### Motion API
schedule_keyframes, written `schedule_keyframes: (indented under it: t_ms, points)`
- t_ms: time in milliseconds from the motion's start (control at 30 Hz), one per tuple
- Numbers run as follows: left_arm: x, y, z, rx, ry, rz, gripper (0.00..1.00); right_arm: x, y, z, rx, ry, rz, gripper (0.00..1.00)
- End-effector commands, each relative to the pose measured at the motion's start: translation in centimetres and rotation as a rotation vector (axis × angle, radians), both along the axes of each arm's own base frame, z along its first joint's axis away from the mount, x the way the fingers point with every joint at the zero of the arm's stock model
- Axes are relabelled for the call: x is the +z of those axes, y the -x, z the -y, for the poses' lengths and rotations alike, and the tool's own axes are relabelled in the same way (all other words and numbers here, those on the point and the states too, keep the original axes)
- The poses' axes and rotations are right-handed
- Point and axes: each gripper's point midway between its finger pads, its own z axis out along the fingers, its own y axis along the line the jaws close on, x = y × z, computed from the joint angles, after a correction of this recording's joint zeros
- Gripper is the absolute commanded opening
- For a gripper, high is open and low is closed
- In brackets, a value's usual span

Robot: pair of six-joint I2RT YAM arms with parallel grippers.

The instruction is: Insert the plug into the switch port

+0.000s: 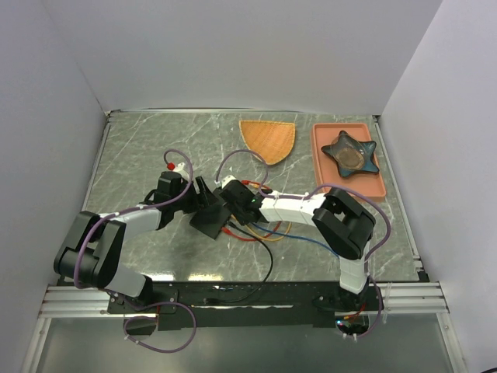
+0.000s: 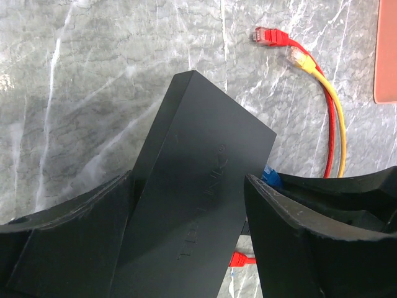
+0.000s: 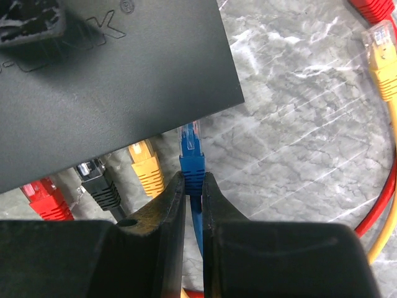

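The flat black switch box (image 1: 208,221) lies askew at the table's middle, and my left gripper (image 2: 187,180) is partly open at it (image 2: 198,186), one finger over its top face. A blue plug (image 3: 191,139) is pinched by its boot in my shut right gripper (image 3: 193,177), also seen in the top view (image 1: 233,203). The plug's clear tip sits just short of the box's (image 3: 105,81) near edge. The switch port itself is hidden under that edge. Yellow (image 3: 146,167), black (image 3: 99,183) and red (image 3: 46,198) plugs run under that edge beside it.
Loose red (image 2: 270,37) and yellow (image 2: 301,59) plugs lie on the marble past the box, their cables (image 1: 264,233) looping near my right arm. At the back stand an orange wedge dish (image 1: 268,138) and a salmon tray (image 1: 322,134) holding a dark star-shaped bowl (image 1: 351,153).
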Motion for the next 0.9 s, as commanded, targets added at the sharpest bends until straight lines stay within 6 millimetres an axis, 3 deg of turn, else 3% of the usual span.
schedule_keyframes:
  t_ms: [0,367,567,700,867]
  points:
    - [1.3,-0.1,1.2,-0.048,0.024,0.029,0.76,2.2,-2.2,-1.3,-0.056,-0.043,0.090,0.00]
    - [2.0,0.3,2.2,-0.110,0.048,0.067,0.75,3.5,-1.6,-3.6,0.121,-0.124,0.136,0.00]
    - [3.4,1.2,3.2,-0.188,0.068,0.142,0.76,4.0,0.3,-5.4,0.266,-0.137,0.163,0.00]
    - [3.4,1.1,2.7,-0.165,0.045,0.152,0.78,4.0,1.9,-6.2,0.337,-0.136,0.194,0.00]
    - [2.4,0.4,1.1,-0.067,-0.026,0.119,0.84,3.9,2.1,-6.1,0.342,-0.131,0.197,0.00]
